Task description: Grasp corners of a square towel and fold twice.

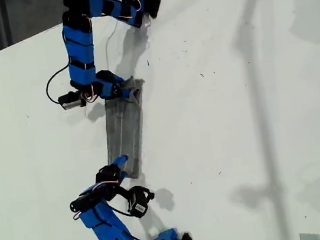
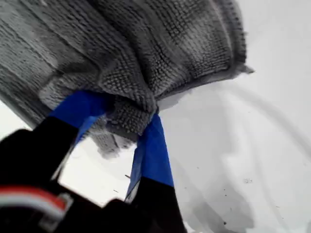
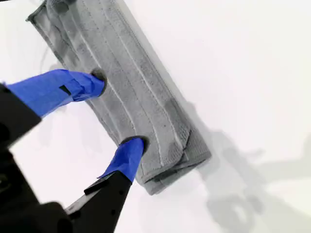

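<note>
My first gripper (image 2: 130, 119) pinches the folded towel's (image 1: 123, 131) end.

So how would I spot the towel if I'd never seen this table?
Look at the big white table; two blue robot arms reach in from its top and bottom edges in the exterior view. Between them lies the towel, a soft grey striped cloth folded into a narrow strip. It is the only fabric there, and my first gripper pinches one end.
</note>
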